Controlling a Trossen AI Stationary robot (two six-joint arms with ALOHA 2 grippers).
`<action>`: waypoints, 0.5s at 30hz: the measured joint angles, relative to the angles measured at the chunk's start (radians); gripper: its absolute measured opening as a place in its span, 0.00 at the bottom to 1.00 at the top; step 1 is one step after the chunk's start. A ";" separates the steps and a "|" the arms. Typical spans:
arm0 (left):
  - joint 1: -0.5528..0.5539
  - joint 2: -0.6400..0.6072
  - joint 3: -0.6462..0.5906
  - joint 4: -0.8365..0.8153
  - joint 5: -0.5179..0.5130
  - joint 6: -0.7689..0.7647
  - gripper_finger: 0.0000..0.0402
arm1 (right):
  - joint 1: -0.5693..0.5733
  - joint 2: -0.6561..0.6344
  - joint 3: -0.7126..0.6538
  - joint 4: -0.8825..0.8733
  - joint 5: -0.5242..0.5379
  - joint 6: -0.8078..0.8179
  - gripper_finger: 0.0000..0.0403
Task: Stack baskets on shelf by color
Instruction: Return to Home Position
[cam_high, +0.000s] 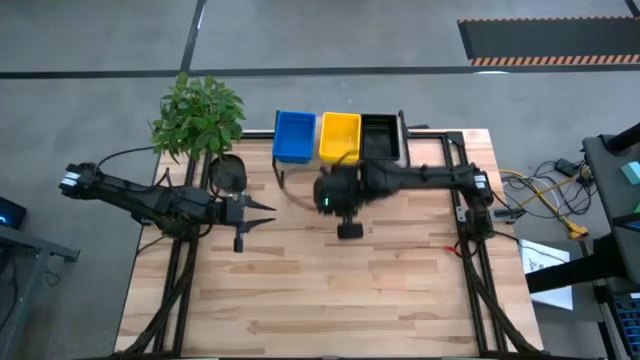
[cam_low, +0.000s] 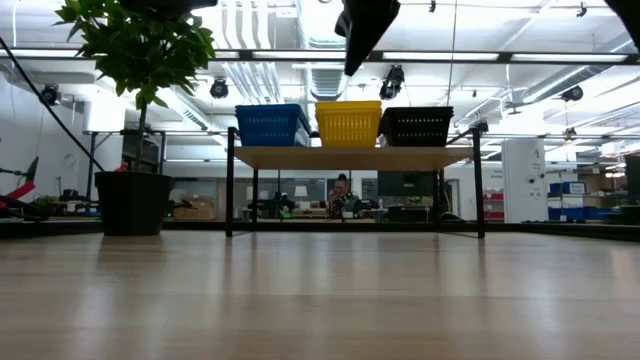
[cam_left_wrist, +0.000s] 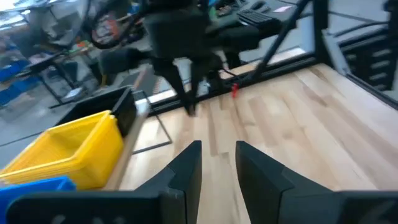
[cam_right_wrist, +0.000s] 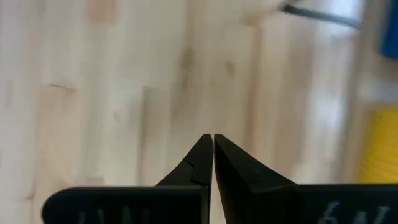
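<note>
Blue baskets (cam_high: 294, 135), yellow baskets (cam_high: 339, 136) and black baskets (cam_high: 379, 137) stand side by side on the shelf (cam_low: 350, 157) at the table's far edge. How many are in each pile cannot be told. The low view shows the blue (cam_low: 272, 124), yellow (cam_low: 348, 122) and black (cam_low: 416, 126) baskets resting on the light wood top. My right gripper (cam_high: 345, 203) hangs shut above the table just in front of the shelf, pointing down (cam_right_wrist: 213, 138). My left gripper (cam_high: 268, 213) hovers open at the table's left, pointing right (cam_left_wrist: 217, 149).
A dark plant pot (cam_high: 228, 172) with a leafy plant (cam_high: 198, 112) stands left of the shelf, close to my left arm. Bare wooden tabletop (cam_high: 330, 290) stretches from the grippers to the near edge. A person (cam_low: 342, 192) sits far behind the shelf.
</note>
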 joint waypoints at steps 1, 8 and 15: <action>0.000 -0.003 0.000 -0.010 0.019 0.000 0.20 | 0.024 -0.004 -0.034 0.036 0.000 0.000 0.02; -0.022 -0.025 0.000 -0.070 0.157 -0.001 0.20 | 0.161 -0.095 -0.342 0.339 0.040 0.007 0.02; -0.032 -0.051 -0.019 -0.164 0.236 0.002 0.20 | 0.240 -0.309 -0.725 0.728 0.171 0.034 0.02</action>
